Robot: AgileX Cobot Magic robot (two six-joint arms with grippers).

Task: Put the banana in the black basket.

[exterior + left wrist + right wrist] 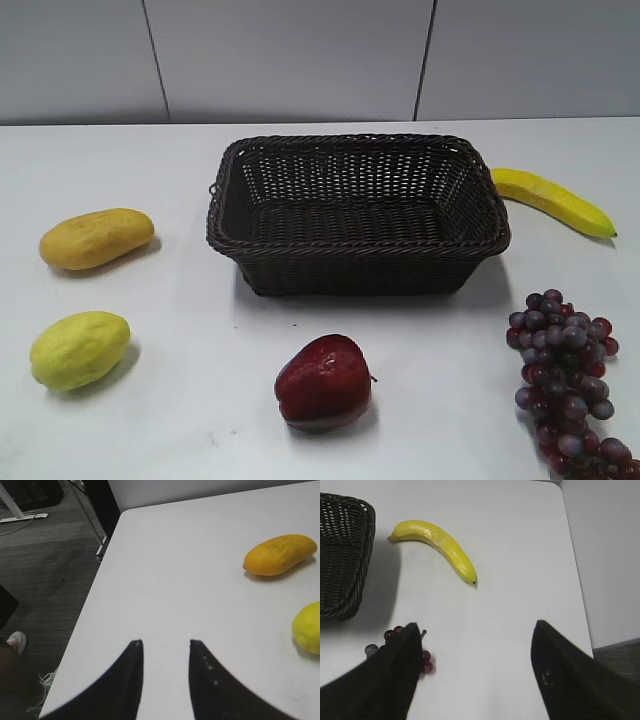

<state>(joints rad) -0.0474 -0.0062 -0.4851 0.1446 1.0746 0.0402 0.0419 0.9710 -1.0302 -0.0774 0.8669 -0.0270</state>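
Observation:
The banana (553,200) lies on the white table just right of the black basket (357,213), apart from it. It also shows in the right wrist view (437,546), beyond my right gripper (475,627), which is open, empty and above the edge of the grapes. The basket's corner shows at the left of that view (342,555). The basket is empty. My left gripper (166,642) is open and empty near the table's left edge. Neither gripper shows in the exterior view.
An orange-yellow oval fruit (96,238) (280,555) and a yellow-green oval fruit (79,349) (307,628) lie left of the basket. A red apple (324,382) lies in front of it. Purple grapes (568,375) (425,661) lie at front right.

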